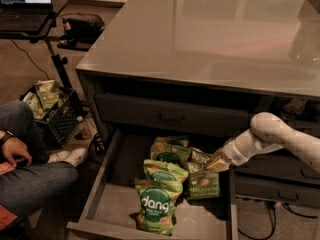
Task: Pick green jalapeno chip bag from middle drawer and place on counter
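Note:
The green jalapeno chip bag (204, 185) is dark olive with pale lettering. It stands tilted at the right side of the open middle drawer (117, 204). My gripper (217, 164) reaches in from the right on a white arm (270, 134) and is shut on the bag's top right edge. The bag's bottom is still down in the drawer. The glossy grey counter (210, 34) lies above, on the dark cabinet.
Several brighter green "dang" bags (156, 204) lie in the drawer left of the jalapeno bag. A closed drawer front (172, 116) sits above the open drawer. A seated person's legs (30, 179), a crate of bags (50, 109) and a laptop stand (30, 14) are at the left.

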You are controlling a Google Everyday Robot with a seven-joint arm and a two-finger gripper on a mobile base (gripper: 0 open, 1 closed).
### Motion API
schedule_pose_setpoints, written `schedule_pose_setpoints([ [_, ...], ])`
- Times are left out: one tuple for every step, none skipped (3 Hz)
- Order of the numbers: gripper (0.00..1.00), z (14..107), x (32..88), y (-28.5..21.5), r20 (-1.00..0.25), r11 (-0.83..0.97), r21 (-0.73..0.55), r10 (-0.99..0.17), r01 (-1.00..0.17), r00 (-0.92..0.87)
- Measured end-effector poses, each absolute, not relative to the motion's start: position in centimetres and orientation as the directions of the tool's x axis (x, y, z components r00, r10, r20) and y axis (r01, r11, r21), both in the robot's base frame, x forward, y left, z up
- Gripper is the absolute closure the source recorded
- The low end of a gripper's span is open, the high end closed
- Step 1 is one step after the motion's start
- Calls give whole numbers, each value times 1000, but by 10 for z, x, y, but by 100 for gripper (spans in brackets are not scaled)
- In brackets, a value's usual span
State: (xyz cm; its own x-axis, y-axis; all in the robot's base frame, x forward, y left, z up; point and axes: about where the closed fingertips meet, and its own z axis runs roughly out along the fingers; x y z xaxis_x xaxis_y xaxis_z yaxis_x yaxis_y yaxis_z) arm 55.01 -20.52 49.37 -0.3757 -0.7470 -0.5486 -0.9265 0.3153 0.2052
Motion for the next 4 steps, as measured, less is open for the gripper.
schedule_pose_setpoints([
  [100,522,537,-214,-584,304,230,-716,-924,-381],
  [100,548,522,-227,-617,319,239,-679,-917,-397],
  [100,577,509,-245,-638,357,216,-653,-909,-408],
  [100,611,498,-260,-645,400,156,-651,-903,-399],
])
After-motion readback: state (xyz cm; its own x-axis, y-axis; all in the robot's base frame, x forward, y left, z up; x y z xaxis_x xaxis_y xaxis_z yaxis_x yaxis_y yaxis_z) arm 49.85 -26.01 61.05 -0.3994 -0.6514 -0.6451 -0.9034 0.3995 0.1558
